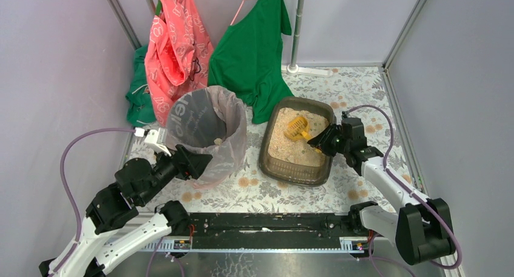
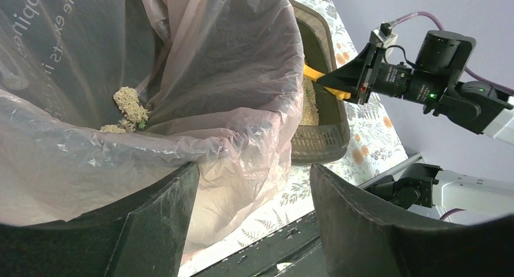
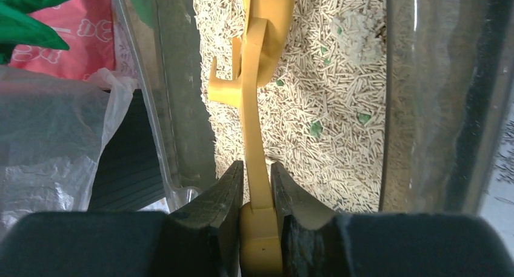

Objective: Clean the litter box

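Note:
The litter box is a dark translucent tray of beige pellet litter, right of centre. My right gripper is over its right rim, shut on the handle of a yellow slotted scoop. The scoop's head rests in the litter. From the right wrist, the scoop's handle runs up out of the right gripper, and a pale clump lies in the litter by the litter box wall. My left gripper stands open at the near side of the bag-lined bin.
The bin's bag holds pale clumps and bulges partly between the left fingers. Pink and green garments hang at the back beside a pole. A black rail runs along the near edge.

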Motion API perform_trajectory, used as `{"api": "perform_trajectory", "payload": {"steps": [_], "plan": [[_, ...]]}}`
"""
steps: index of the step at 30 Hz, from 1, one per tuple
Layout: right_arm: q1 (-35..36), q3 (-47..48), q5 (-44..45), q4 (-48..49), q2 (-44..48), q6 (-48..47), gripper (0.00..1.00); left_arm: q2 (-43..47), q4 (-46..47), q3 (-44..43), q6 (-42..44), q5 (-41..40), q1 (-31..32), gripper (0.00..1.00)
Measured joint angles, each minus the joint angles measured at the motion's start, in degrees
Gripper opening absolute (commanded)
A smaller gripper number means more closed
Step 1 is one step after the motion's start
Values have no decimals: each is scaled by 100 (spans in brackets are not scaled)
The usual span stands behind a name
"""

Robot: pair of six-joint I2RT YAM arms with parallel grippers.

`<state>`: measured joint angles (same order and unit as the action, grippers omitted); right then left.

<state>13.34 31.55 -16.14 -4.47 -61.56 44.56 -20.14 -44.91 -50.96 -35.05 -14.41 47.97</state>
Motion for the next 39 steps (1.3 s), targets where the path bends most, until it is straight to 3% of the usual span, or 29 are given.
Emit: {"api": "perform_trajectory", "payload": {"steps": [11,22,27,39], "plan": [[-2,-289,-251,1821,-1150,590,0,-175,15,-2,11,0,0,75],[-22,-293,-503,2774,-1733,468,0,-214,20,-2,46,0,0,75],[-22,-529,-568,2929,-1449,358,0,-214,20,-2,46,0,0,75],[-22,-841,-632,2404,284,162,0,-214,28,-2,44,52,0,75]]}}
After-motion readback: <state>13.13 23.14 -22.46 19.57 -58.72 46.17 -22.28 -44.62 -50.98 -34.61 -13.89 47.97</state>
